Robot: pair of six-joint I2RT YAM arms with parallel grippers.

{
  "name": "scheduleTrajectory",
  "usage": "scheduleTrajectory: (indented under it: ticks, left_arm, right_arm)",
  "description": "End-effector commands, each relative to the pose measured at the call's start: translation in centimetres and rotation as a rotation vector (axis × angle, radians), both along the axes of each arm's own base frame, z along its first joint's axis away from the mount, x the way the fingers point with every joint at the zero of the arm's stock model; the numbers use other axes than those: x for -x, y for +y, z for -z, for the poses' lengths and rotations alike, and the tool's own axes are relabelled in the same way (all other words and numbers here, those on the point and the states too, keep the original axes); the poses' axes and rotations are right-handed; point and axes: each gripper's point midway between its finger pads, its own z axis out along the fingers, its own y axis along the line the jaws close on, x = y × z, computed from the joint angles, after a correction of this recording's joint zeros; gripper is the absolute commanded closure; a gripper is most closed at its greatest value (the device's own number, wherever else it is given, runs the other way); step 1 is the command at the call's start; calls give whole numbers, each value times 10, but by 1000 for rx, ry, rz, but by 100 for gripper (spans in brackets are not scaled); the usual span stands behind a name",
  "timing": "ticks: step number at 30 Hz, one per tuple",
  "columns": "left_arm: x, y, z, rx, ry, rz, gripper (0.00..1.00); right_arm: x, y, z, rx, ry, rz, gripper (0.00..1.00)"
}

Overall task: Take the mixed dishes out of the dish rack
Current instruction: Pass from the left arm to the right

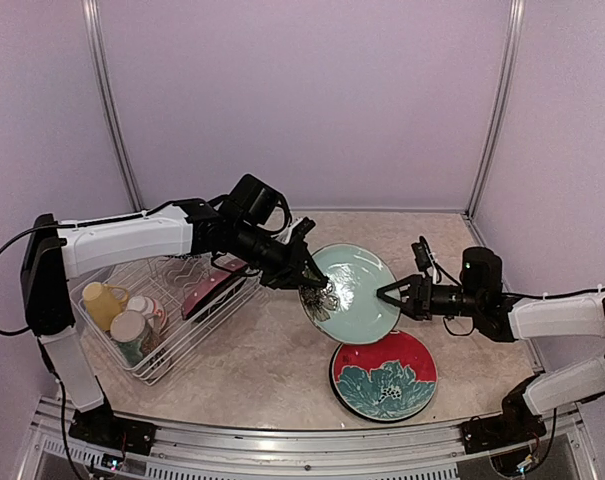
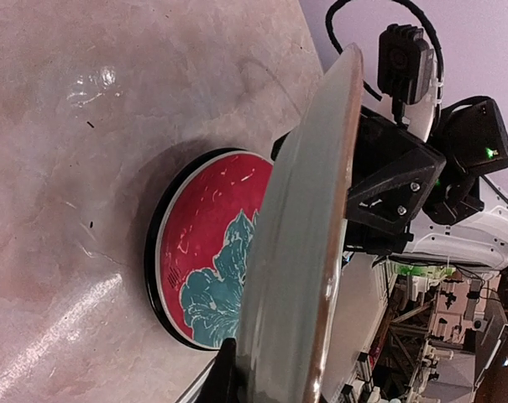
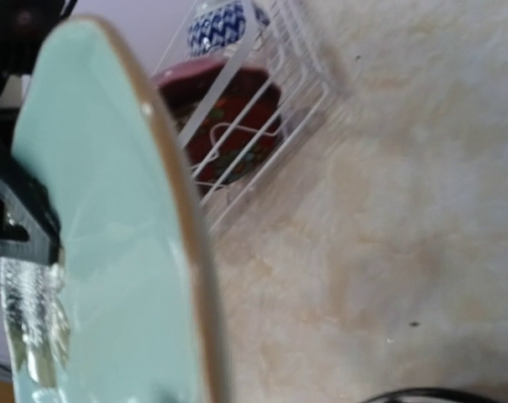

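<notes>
from above, three plates: a green plate [image 1: 362, 285] held tilted in the air over the middle of the table [image 1: 272, 370], a red plate [image 1: 384, 375] lying flat just in front of it, and a pink plate [image 1: 207, 293] standing in the rack [image 1: 207, 335] at the left; the rack also holds two mugs, a yellow mug [image 1: 102, 300] and a cream mug [image 1: 132, 332], with one small cup [image 1: 147, 306] between them; the left gripper [image 1: 312, 280] reaches out over the rack and is clamped on the green plate's left rim, while the right gripper [image 1: 387, 293] meets the opposite rim, and whether it has pinched the rim cannot be told; in the left wrist view the green plate [image 2: 300, 252] runs edge-on up the middle, one dark finger [image 2: 222, 378] against its lower edge, hiding part of the red plate [image 2: 207, 243] that lies on the table [image 2: 111, 168] behind it, and the right gripper [image 2: 388, 185] sits against the plate's far side; in the right wrist view the green plate [image 3: 111, 235] fills the left half and covers the gripper's own fingers, the left gripper [image 3: 18, 210] is a black block at its far edge, and beyond it the rack [image 3: 262, 126] stands on the table [image 3: 388, 210] with the pink plate [image 3: 228, 109], dark red here, and one blue bowl [image 3: 220, 21]
</notes>
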Motion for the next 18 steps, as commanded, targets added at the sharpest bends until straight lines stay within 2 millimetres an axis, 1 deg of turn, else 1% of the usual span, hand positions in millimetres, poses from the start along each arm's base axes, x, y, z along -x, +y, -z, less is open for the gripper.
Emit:
scheduleTrajectory:
  ticks: [1, 5, 9, 10, 11, 12, 14, 16, 18]
  left_arm:
    - [-1, -23, -44, 141, -89, 67, 100]
    - [-1, -22, -37, 120, -85, 70, 100]
    - [-1, -19, -35, 101, -89, 73, 100]
    - [-1, -18, -35, 96, -93, 72, 99]
    - [-1, -17, -35, 93, -95, 71, 96]
    - [-2, -16, -35, 88, -97, 68, 93]
    - [-3, -14, -36, 86, -103, 64, 83]
    - [-6, -10, -36, 78, -113, 48, 72]
    - [-10, -5, -34, 63, -124, 28, 59]
  right_arm:
    - [5, 13, -10, -67, -17, -44, 45]
    - [5, 14, -12, -73, -21, -43, 64]
    - [3, 14, -17, -77, -31, -43, 90]
    - [3, 15, -17, -75, -31, -44, 97]
    - [2, 15, -16, -73, -31, -43, 100]
    - [2, 15, -16, -71, -28, -45, 100]
    - [1, 15, -16, -70, -27, -45, 100]
    - [1, 15, -16, -68, -30, -44, 100]
    - [0, 15, -18, -63, -35, -42, 100]
